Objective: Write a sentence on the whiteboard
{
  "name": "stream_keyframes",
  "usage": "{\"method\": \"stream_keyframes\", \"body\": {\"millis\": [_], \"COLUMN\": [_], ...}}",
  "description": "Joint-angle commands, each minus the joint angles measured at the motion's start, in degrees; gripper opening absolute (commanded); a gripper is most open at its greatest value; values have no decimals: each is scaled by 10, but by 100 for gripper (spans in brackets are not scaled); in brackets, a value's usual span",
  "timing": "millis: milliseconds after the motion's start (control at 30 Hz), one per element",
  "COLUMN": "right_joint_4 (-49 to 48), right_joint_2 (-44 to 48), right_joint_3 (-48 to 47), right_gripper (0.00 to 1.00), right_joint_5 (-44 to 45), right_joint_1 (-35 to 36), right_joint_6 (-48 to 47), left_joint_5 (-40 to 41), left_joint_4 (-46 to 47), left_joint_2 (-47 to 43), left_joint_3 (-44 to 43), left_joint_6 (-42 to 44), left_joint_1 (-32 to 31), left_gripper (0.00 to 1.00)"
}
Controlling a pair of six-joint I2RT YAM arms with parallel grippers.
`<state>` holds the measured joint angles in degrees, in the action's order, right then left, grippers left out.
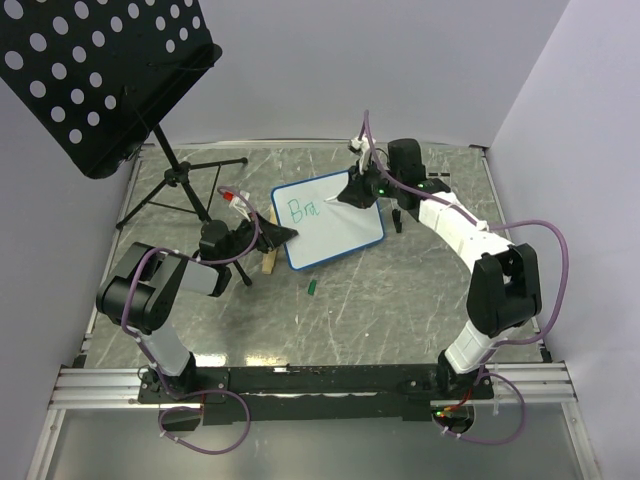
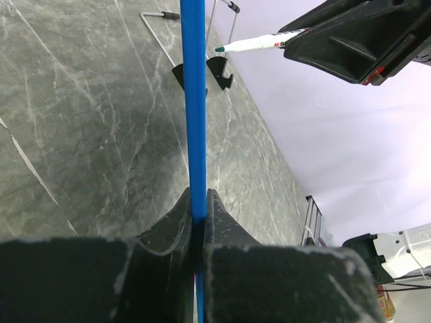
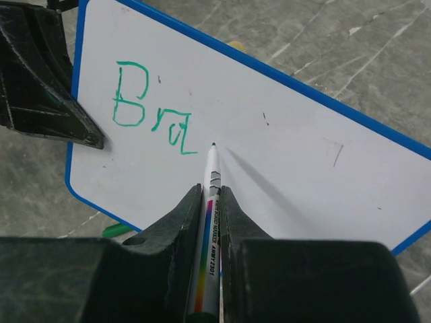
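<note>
The whiteboard (image 1: pixel 340 238), white with a blue rim, lies tilted in the middle of the table. Green letters "Bra" (image 3: pixel 151 111) begin the sentence (image 1: pixel 302 210) near its left end. My left gripper (image 1: pixel 283 236) is shut on the board's left edge. In the left wrist view the blue rim (image 2: pixel 194 101) runs edge-on between the jaws of that gripper (image 2: pixel 198 195). My right gripper (image 3: pixel 211 192) is shut on a white marker (image 3: pixel 210 222). Its green tip (image 3: pixel 213 145) is just right of the "a", at or barely above the surface. The right gripper (image 1: pixel 352 192) hangs over the board's upper edge.
A black perforated music stand (image 1: pixel 100 70) on tripod legs (image 1: pixel 180 190) fills the back left. A green cap (image 1: pixel 313 288) lies on the table in front of the board. A wooden block (image 1: pixel 268 262) sits under the board's near-left corner. A small black object (image 1: pixel 397 220) stands to the board's right.
</note>
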<state>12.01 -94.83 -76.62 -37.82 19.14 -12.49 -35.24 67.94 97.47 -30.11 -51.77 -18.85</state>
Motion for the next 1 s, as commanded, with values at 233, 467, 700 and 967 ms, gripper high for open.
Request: {"method": "stream_keyframes", "body": {"millis": [233,467,700,967], "right_joint_4": [-16,3,13,-4], "right_joint_2": [-1,-21,-28,-12], "right_joint_3": [-23,-32,-29,-29], "right_gripper": [0,0,0,0], "right_joint_5": [-29,-23,-11,-23], "right_joint_1": [10,20,24,22], "right_joint_6": [11,4,-4,4], "left_joint_5": [-24,-25,-22,-22], "left_joint_4": [122,121,127,122], "left_joint_2": [-3,-4,-4,-5], "left_joint_3": [-12,-15,-13,-13], "left_joint_6": [-11,-12,-13,-10], "left_joint_1": [-1,-1,-1,-1], "left_gripper": [1,1,1,1]}}
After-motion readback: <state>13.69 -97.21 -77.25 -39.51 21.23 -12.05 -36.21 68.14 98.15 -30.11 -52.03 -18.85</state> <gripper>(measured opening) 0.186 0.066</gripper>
